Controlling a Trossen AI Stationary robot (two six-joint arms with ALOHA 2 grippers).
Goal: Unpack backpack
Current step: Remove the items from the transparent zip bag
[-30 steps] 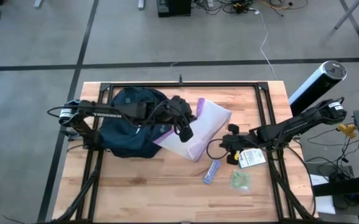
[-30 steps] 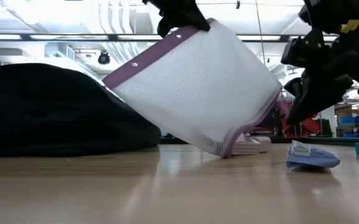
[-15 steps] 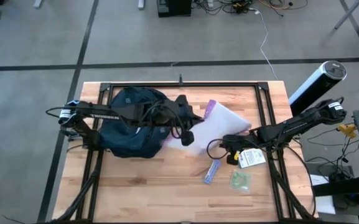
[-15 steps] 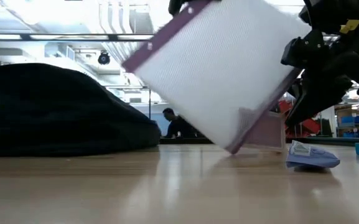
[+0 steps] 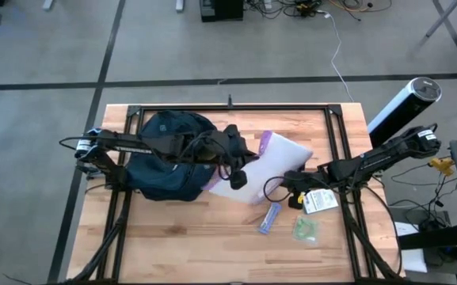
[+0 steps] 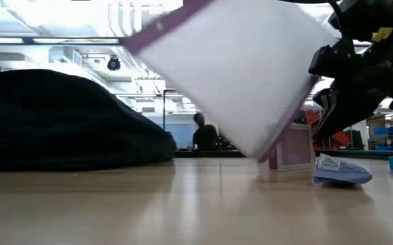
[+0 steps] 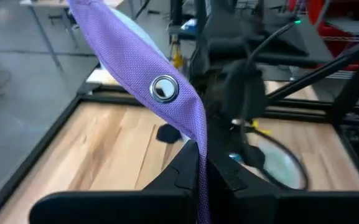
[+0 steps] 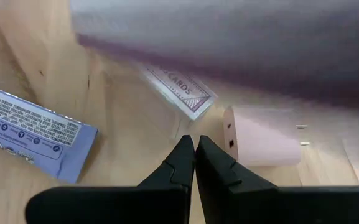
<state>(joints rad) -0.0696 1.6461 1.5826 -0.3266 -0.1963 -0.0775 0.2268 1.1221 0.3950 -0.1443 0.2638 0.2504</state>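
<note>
The dark navy backpack lies on its side at the table's left. My left gripper sits just right of it, shut on a clear pouch with a purple edge. The pouch hangs tilted, its lowest corner close above the table. My right gripper is shut and holds nothing, low over the table on the pouch's right. Beneath the pouch are a small pink box and a card pack. My left gripper pinches the pouch's purple border between its two fingers, just below a metal snap. The fingers come from the table's left, slanting a little downward. The pouch hangs tilted from the hold, its body out toward the right.
A blue wrapped bar, a green packet and a white tag lie near the front right. A black frame runs around the table. A white cylinder stands off the right edge.
My left gripper has risen and moved slightly right, still shut on the pouch's purple edge. The pouch's lower corner, which rested on the table, has come up off it and swung right. This has uncovered the pink box behind it.
</note>
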